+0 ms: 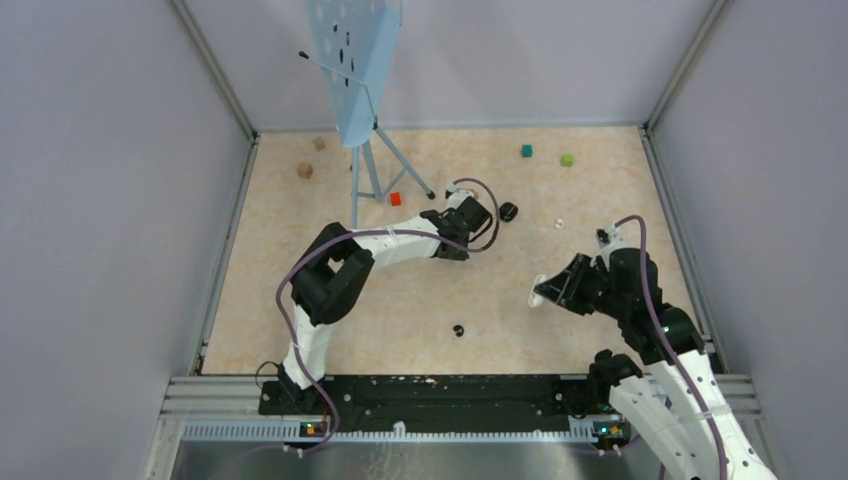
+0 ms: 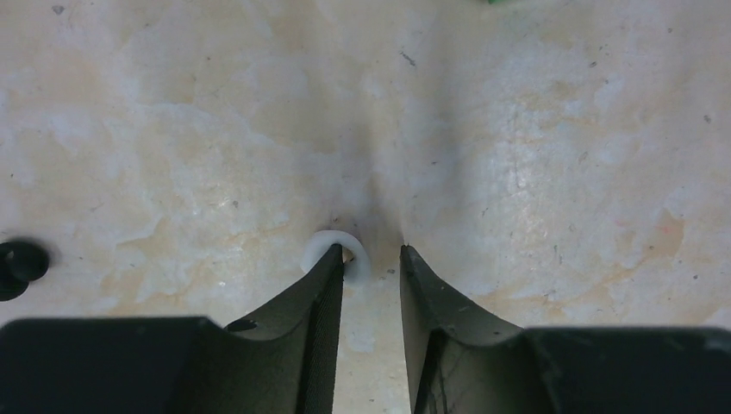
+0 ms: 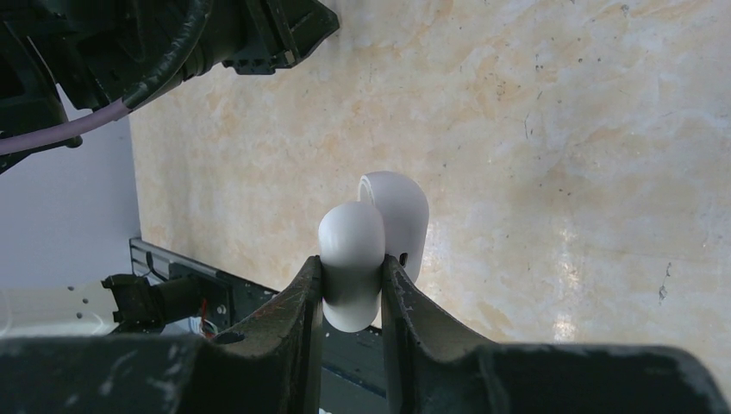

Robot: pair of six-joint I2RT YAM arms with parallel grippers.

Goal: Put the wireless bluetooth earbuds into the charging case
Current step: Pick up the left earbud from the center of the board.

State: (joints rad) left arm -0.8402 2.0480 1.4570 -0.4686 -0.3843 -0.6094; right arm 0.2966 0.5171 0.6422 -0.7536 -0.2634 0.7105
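Observation:
A small white earbud [image 2: 321, 248] lies on the table at the tip of my left gripper's [image 2: 372, 250] left finger, partly hidden behind it. The jaws stand a little apart with bare table between them. From above, the left gripper [image 1: 470, 212] is mid-table and hides that earbud. Another tiny white earbud [image 1: 559, 223] lies to its right. A black earbud [image 1: 458, 330] sits nearer the arm bases. My right gripper [image 1: 548, 288] is shut on the white charging case [image 3: 353, 250] and holds it off the table. The case lid [image 3: 398, 216] is swung open behind it.
A glossy black rounded piece [image 1: 508, 211] lies just right of the left gripper; a similar black shape [image 2: 17, 266] shows at the left wrist view's edge. A blue perforated stand [image 1: 360, 120] rises at the back left. Red [image 1: 395, 198], teal [image 1: 526, 151], green [image 1: 567, 160] and wooden [image 1: 305, 170] blocks are scattered behind.

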